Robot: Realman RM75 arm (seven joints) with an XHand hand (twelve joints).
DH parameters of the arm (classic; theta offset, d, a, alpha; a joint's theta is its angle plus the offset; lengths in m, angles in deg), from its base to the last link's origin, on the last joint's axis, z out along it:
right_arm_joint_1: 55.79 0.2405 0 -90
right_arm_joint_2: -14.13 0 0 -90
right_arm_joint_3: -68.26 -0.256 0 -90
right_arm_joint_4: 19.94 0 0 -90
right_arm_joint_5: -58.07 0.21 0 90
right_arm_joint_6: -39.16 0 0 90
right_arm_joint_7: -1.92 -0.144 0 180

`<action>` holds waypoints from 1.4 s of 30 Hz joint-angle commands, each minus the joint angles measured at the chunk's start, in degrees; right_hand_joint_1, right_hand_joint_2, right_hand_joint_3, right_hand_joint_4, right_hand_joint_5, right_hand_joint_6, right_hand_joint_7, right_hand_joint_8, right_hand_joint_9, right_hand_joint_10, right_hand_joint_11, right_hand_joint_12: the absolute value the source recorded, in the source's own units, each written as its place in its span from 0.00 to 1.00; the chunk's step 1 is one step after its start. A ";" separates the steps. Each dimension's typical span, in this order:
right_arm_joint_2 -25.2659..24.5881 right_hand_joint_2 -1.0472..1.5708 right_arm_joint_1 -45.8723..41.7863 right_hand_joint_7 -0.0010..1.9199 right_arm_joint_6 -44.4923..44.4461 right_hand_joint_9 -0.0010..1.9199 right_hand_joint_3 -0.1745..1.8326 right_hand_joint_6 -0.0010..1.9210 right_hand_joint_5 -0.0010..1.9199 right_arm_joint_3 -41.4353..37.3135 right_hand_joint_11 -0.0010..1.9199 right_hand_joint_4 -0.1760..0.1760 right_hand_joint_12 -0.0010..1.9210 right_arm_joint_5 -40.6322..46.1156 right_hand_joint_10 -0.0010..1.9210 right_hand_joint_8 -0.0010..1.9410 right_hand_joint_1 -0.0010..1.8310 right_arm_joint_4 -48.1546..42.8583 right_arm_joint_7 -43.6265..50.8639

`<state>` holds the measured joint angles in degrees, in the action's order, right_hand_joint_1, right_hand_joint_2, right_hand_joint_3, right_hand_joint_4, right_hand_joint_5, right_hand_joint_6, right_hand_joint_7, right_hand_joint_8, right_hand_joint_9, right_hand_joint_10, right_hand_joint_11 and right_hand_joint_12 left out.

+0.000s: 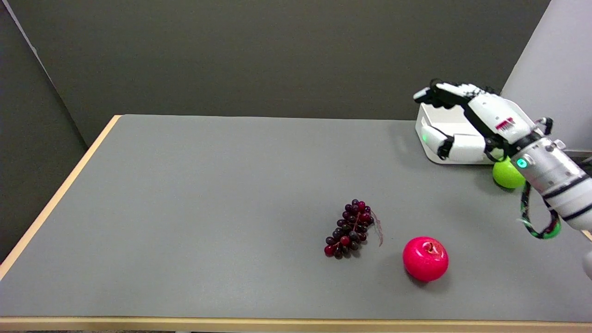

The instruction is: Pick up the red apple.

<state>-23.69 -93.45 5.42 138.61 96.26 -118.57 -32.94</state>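
Observation:
The red apple point(425, 259) sits upright on the grey table point(208, 208), near the front edge and right of centre, its stem dimple showing. My right hand point(467, 122) hangs in the air well behind and to the right of the apple, over the table's far right. Its fingers are spread apart and it holds nothing. The arm reaches in from the right edge.
A bunch of dark red grapes point(351, 229) lies just left of the apple. A green round fruit point(507, 174) rests on the table under my wrist. A white box point(444, 134) stands at the far right, partly behind the hand.

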 commanded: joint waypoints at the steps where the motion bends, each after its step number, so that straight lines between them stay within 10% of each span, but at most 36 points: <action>1: -6.49 0.64 -17.24 0.27 -11.08 0.23 0.56 0.46 0.22 -4.17 0.15 0.96 0.71 -3.01 0.48 0.31 0.23 -3.12 -1.32; 11: -6.84 0.65 -12.75 0.31 -38.36 0.27 0.54 0.56 0.25 14.72 0.20 0.97 0.79 -11.20 0.56 0.37 0.31 7.36 -8.21; 24: -7.92 0.64 -13.98 0.31 -43.41 0.26 0.52 0.49 0.23 23.27 0.21 0.75 0.83 -13.64 0.59 0.35 0.27 13.26 1.67; 42: -7.41 0.64 -16.49 0.32 -44.50 0.27 0.52 0.51 0.24 20.58 0.22 0.75 0.84 -12.05 0.61 0.38 0.27 14.01 25.37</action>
<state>-31.02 -107.40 -34.51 158.49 84.00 -106.87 -25.09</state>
